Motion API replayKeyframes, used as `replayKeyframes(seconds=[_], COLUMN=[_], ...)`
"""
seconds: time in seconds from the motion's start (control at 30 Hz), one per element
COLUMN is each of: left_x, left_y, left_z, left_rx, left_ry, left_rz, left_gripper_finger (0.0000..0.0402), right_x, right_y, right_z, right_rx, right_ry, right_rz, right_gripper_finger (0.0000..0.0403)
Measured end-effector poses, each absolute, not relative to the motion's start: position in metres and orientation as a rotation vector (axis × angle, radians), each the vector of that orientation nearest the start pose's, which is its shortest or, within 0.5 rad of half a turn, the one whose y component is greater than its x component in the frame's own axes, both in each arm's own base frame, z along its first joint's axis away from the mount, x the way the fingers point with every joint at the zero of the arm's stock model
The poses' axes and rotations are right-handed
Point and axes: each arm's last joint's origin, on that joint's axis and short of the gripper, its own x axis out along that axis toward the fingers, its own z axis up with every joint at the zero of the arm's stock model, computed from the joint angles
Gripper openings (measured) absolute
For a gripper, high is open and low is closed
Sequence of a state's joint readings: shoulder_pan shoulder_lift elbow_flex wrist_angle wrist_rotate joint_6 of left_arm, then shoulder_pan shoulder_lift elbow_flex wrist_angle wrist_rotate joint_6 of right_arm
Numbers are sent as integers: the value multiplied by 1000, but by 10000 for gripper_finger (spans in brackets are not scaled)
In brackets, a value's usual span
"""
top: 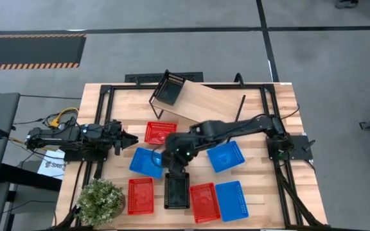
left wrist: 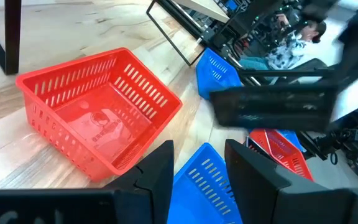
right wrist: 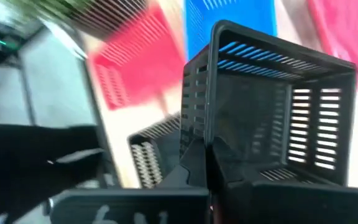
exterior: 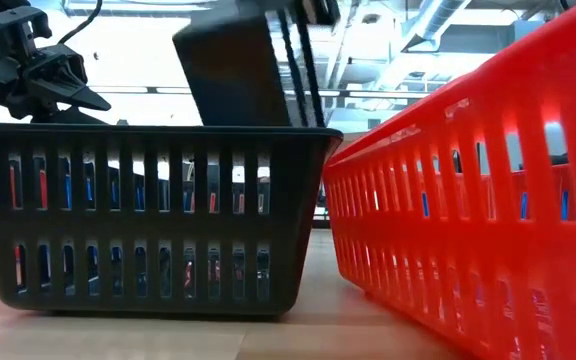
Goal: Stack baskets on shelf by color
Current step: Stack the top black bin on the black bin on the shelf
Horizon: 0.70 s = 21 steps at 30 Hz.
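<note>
My right gripper (top: 172, 162) (right wrist: 207, 168) hangs over the table's middle near side, shut on a black basket (right wrist: 272, 112) (exterior: 238, 65). Right below it, a second black basket (top: 176, 191) (exterior: 148, 220) rests flat on its base on the table. A third black basket (top: 167, 88) sits tipped at the far left end of the shelf (top: 204, 102), whose board lies skewed. My left gripper (top: 133, 139) (left wrist: 197, 168) is open, raised off the table, between a red basket (top: 160, 132) (left wrist: 98, 118) and a blue basket (top: 145, 162) (left wrist: 207, 180). My right gripper pinches one side wall of the black basket (right wrist: 211, 124) at its rim, coming from above; the fingers themselves hide the exact spot. The basket is lifted clear and tilted, its open side turned sideways, hanging above the black basket on the table.
On the near side lie two red baskets (top: 140, 196) (top: 204, 202) and a blue one (top: 232, 200); another blue basket (top: 225, 156) lies under the right arm. A potted plant (top: 100, 200) stands at the near left corner. Black frame rails run along the table's edges.
</note>
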<state>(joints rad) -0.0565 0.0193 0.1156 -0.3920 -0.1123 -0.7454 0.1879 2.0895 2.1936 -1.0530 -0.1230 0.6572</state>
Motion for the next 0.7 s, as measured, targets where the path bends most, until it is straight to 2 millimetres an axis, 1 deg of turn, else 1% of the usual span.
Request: replayKeyframes(seconds=[0.13,0.2,0.3,0.37,0.5,0.7], left_x=[87,87,86,87,86,86], left_y=[-2,-2,-2,-2,-2,-2], left_z=[164,164,164,164,164,164], left_rx=[-704,-691,-688,-688,-688,-689], left_ry=[261,262,262,262,262,262], left_rz=[161,159,160,160,160,159], left_gripper_finger=[130,130,130,130,130,130], right_x=[430,428,416,407,400,402], right_y=[84,80,68,59,36,-9], right_z=[382,396,417,433,444,444], right_rx=[549,533,492,432,312,129], right_ry=[885,784,675,593,523,516], right_rz=[4,-9,-86,-163,-319,-489], right_gripper_finger=[1,1,1,1,1,1])
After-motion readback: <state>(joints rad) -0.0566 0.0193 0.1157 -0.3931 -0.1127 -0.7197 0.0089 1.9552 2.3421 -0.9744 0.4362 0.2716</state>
